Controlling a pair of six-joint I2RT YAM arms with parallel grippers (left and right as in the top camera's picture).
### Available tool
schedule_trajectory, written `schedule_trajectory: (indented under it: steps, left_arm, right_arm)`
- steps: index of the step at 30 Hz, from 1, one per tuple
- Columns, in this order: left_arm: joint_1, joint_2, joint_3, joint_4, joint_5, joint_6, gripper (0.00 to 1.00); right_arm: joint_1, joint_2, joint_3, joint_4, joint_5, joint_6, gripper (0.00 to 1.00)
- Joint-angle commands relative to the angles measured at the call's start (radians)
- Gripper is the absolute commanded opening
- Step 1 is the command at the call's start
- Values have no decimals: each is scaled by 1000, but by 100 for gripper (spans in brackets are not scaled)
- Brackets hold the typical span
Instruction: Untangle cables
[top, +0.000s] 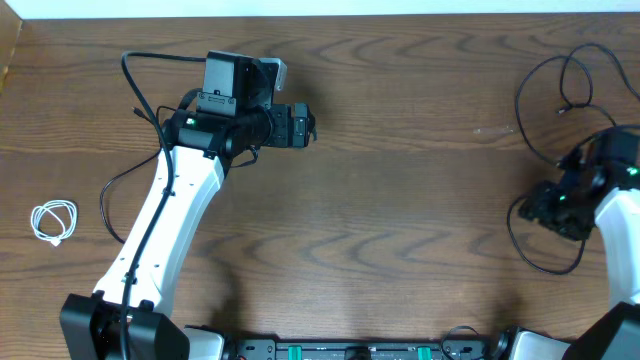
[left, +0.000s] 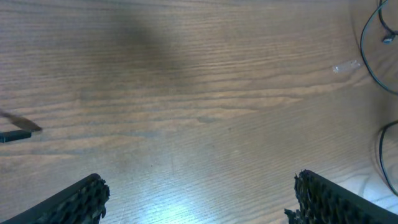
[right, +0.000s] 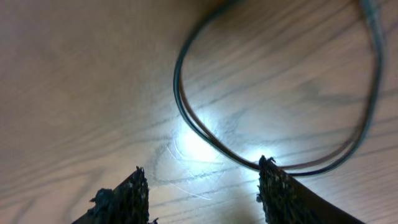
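Right gripper (right: 202, 168) open, empty, over black cables (right: 178, 84); left gripper (left: 200, 180) open too. Likely light, limp, thin: pinch the single strand.

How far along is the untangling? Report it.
Done: the white cable lies coiled alone at the left, apart from the others. In hand: nothing gripped; the right gripper hangs open over the black cables, the left gripper open over bare table. Left: the black cables lie in crossing loops at the right.
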Motion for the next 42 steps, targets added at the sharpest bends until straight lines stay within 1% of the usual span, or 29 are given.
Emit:
schedule_trajectory:
  steps: [1,4,9,14,18,27,29,31,34,35,42]
  left_arm:
    - [-2,-16,-2,-3,-10,20,96]
    - [-2,-16,-2,-3,-10,19,96]
    - [-2,-16,-2,-3,-10,19,96]
    - [-2,-16,-2,-3,-10,19,96]
    - [-2,-16,-2,-3,-10,19,96]
    - [-2,-16,-2,-3,-10,19,96]
    - [-2,-16,-2,-3,-10,19,96]
    - [-2,-16,-2,-3,-10,19,96]
    - [-2,-16,-2,-3,-10,19,96]
    - [-2,-16,-2,-3,-10,19,96]
    - [-2,-16,-2,-3,-10,19,96]
  right_arm:
    - [45,5,-59,38,3,34,54]
    - [106,6,-120,104,57,95,53]
    - [166,22,-168,190,146,168,51]
    - [199,82,-171,254,193,177,52]
    - [205,142,-171,275,210,188,48]
    - [205,230,-171,330,220,195,34]
    - [206,243,-171,335,226,195,25]
    - [206,255,-171,336,240,195,13]
    - [205,259,-171,338,246,195,2]
    - [205,259,-171,340,248,196,1]
    - [204,259,-166,350,261,202,1]
